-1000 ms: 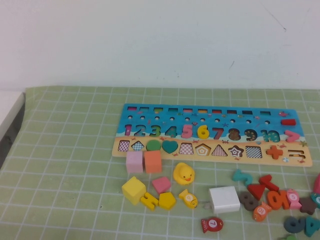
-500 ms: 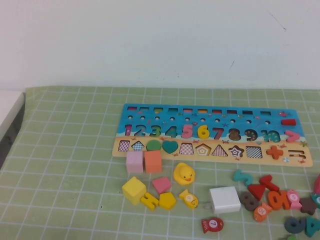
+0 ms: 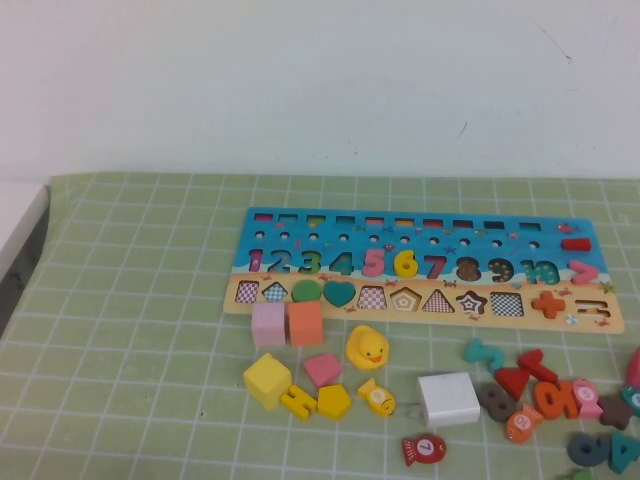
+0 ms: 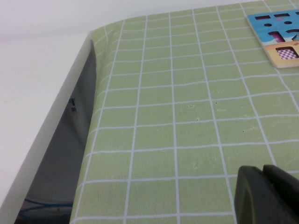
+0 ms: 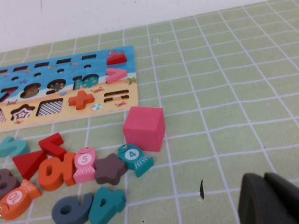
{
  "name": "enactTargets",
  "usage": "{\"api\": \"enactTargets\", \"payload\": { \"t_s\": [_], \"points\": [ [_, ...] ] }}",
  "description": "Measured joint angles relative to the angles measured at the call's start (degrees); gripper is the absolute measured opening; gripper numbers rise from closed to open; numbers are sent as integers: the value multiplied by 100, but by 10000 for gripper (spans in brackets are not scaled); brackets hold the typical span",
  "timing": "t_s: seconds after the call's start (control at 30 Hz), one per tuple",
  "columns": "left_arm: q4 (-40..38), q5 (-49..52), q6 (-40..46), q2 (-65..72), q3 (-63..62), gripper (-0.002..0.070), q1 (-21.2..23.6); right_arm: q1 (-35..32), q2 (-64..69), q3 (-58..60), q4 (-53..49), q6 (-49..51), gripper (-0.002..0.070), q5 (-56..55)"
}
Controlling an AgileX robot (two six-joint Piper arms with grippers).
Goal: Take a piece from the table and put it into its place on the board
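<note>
Left tool (image 4: 267, 189) hangs well above a bare part of the tabletop (image 3: 130, 300), off the left end of the board (image 3: 420, 222). Its own camera catches only a dark corner of it, but it is clenched; nothing is seen held in it. Right tool (image 5: 268, 198) is likewise just a dark corner above the green mat, past the right end of the board and near a pink cube (image 5: 144, 128). It is also clenched.

In the high view no arm is visible at all, which suggests that both are drawn back to the near side, away from the work.

The piece (image 3: 406, 263), a yellow "6", sits in the numeral row of the board between the pink 5 and the 7. It looks level with its neighbours, so I judge that it is already in its place and that the task is near its end or finished. How well it is seated cannot be checked closely: neither wrist view shows it, because the left one sees only a corner of the board and the right one only its far right end.

Below the board, a yellow duck (image 3: 367, 348) and several blocks lie loose. One small yellow piece (image 3: 298, 402) beside a yellow pentagon (image 3: 334, 402) has a shape that is hard to make out. More numerals at the right edge of the high view are cut off.
</note>
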Motion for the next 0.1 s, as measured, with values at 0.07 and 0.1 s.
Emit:
{"api": "enactTargets", "payload": {
  "t_s": [0.07, 0.1],
  "points": [
    [0, 0, 0, 0, 0, -2, 0, 0, 0, 0, 0, 0, -1, 0],
    [0, 0, 0, 0, 0, -2, 0, 0, 0, 0, 0, 0, -1, 0]
  ]
}}
